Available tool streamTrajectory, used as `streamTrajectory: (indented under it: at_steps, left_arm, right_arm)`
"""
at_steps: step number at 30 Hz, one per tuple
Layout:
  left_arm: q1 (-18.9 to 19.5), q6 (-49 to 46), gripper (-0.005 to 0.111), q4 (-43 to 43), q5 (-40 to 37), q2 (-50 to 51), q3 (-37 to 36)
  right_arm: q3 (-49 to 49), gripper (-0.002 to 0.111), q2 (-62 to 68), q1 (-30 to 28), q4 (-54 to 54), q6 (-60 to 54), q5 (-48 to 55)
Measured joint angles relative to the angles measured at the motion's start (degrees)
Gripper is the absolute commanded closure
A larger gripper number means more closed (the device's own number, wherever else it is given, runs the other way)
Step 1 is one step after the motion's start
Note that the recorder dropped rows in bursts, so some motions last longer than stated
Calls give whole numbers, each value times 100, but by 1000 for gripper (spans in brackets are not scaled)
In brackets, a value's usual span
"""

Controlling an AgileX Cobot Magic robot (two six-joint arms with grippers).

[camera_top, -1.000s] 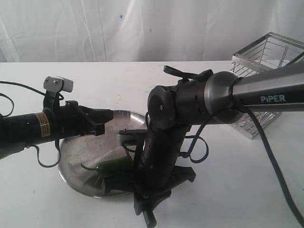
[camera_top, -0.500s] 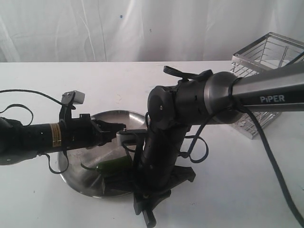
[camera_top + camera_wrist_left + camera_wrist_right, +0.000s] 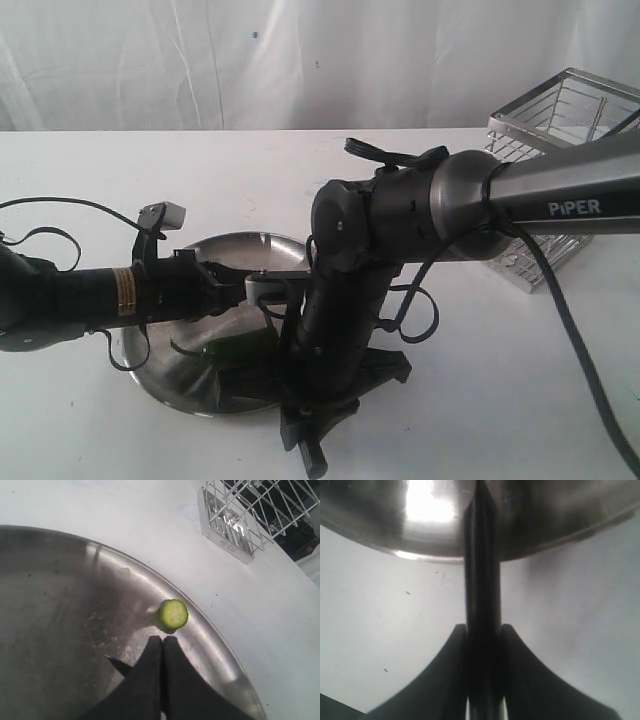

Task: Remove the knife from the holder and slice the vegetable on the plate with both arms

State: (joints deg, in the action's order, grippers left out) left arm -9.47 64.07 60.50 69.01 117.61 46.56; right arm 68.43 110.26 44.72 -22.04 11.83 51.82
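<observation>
Right gripper [image 3: 482, 630] pinches the knife [image 3: 481, 575] by its dark handle; the blade is hidden, probably over the plate [image 3: 175, 385] for cutting. Left gripper [image 3: 162, 641], jaws pressed together and empty, sits low by a cut slice [image 3: 173, 614], likely to steady the vegetable [image 3: 240, 347] lying on the plate. The holder [image 3: 560, 140] stands well apart.

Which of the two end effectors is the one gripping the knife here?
The right end effector: it clamps the dark handle of the knife. The left end effector is shut on nothing, just short of a green slice on the plate.
</observation>
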Motion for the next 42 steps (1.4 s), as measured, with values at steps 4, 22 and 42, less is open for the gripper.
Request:
streamTrajectory:
  at_steps: [4,22,42]
  left_arm:
    - [0,74,107,311,-830,23,11]
    - [10,70,107,89,-139,-123,11]
    - [-298,-153,107,199,-751,-219,11]
  right_arm:
    - [0,108,0,0,0,14,29]
    - [0,108,33,0,0,14,63]
    - [0,108,33,0,0,14,53]
